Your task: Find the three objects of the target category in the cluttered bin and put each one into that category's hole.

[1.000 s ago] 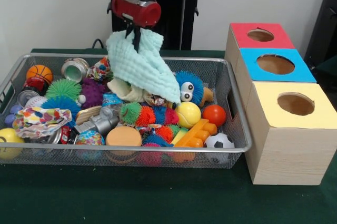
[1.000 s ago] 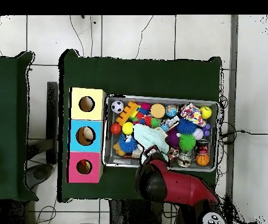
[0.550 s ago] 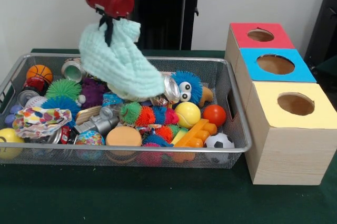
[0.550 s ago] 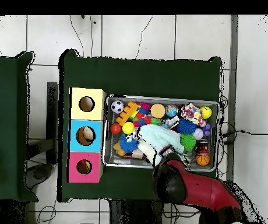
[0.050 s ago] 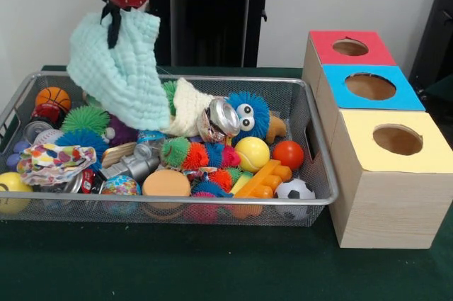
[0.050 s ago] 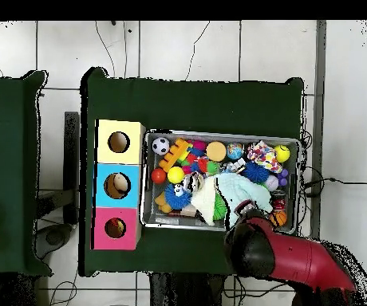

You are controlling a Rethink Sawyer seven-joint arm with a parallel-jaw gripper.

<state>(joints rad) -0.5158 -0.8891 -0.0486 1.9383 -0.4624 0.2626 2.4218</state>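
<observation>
Two cameras, one low and close, one high and far.
The front view looks down at a slant across the dark green table (image 5: 212, 265) at the wire mesh bin (image 5: 311, 173); the overhead view looks straight down, sharing that bin (image 6: 222, 134) and the three-coloured wooden hole box (image 6: 100, 185).

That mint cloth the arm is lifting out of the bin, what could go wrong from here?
The gripper pinches only the top edge of the mint cloth, so it might slip free. Its low end seems to reach the cream cloth by the crushed can; either could get dragged along. The arm is carrying it away from the three boxes, over the side of the wire bin farthest from them, so a drop there might bury toys again.
</observation>
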